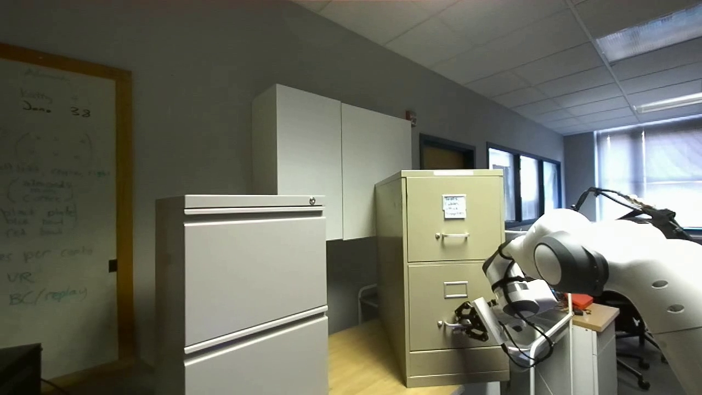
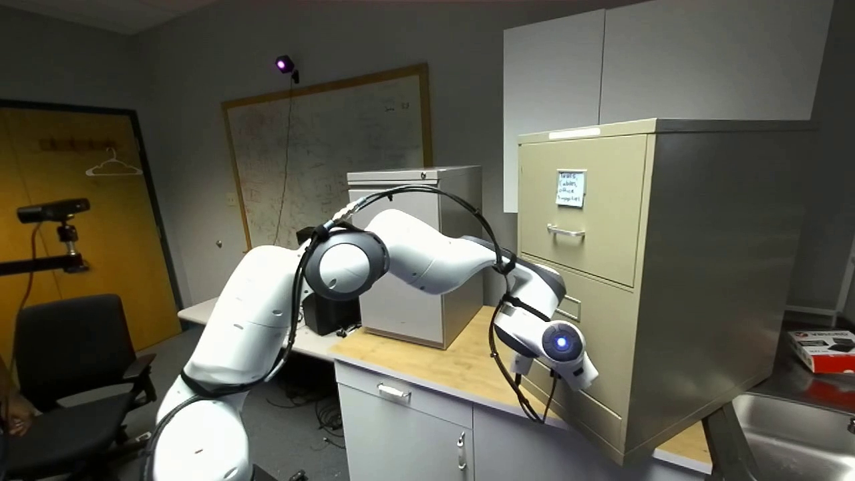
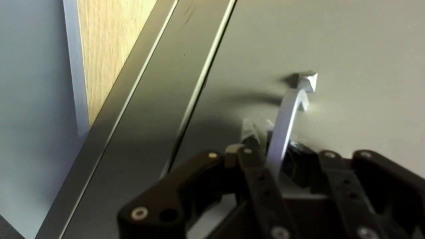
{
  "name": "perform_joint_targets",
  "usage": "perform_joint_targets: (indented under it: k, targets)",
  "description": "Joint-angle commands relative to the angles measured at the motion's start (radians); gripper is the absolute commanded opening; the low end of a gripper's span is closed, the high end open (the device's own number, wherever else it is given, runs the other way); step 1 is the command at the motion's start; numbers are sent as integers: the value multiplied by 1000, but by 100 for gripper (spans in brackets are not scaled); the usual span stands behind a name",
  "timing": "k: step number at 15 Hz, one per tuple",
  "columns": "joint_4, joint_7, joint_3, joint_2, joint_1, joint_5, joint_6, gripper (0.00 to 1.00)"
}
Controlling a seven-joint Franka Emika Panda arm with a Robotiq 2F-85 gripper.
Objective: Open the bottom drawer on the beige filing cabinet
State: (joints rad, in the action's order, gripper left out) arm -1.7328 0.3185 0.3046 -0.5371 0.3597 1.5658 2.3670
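The beige filing cabinet (image 1: 390, 274) stands on a wooden counter, and it also shows in the other exterior picture (image 2: 708, 267). The bottom drawer (image 1: 425, 307) is closed flush with the cabinet. Its front fills much of the wrist view (image 3: 358, 83). Its silver handle (image 3: 282, 129) runs down between the fingers of my gripper (image 3: 260, 136). The fingers are close together around it, tips near the drawer face. In an exterior view my gripper (image 1: 471, 322) is at the right part of the handle; in another the arm hides it. The lock (image 3: 307, 81) sits beside the handle.
A light-grey cabinet (image 1: 255, 274) stands beside the beige one on the wooden counter (image 2: 427, 361). White wall cupboards (image 1: 378, 170) hang behind. A metal sink (image 2: 795, 427) and a red-white box (image 2: 825, 351) are beyond the beige cabinet. Cables (image 2: 497, 347) hang from my arm.
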Motion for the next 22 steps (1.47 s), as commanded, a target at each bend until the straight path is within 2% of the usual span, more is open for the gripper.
perform_joint_targets:
  k: [1, 2, 5, 10, 12, 18, 22]
  targets:
    - [30, -66, -23, -31, -6, -118, -55, 3]
    - [27, -74, -23, -22, -5, -164, -86, 8]
    - [12, -29, -45, 1, -12, -177, -84, 8]
    - [-157, 153, -76, 126, -24, -79, -14, 8]
    - [-179, 194, -81, 161, -35, -79, 21, 8]
    - [-218, 147, -80, 210, -92, -210, 159, 7]
    - [-193, 133, -74, 212, -118, -241, 199, 7]
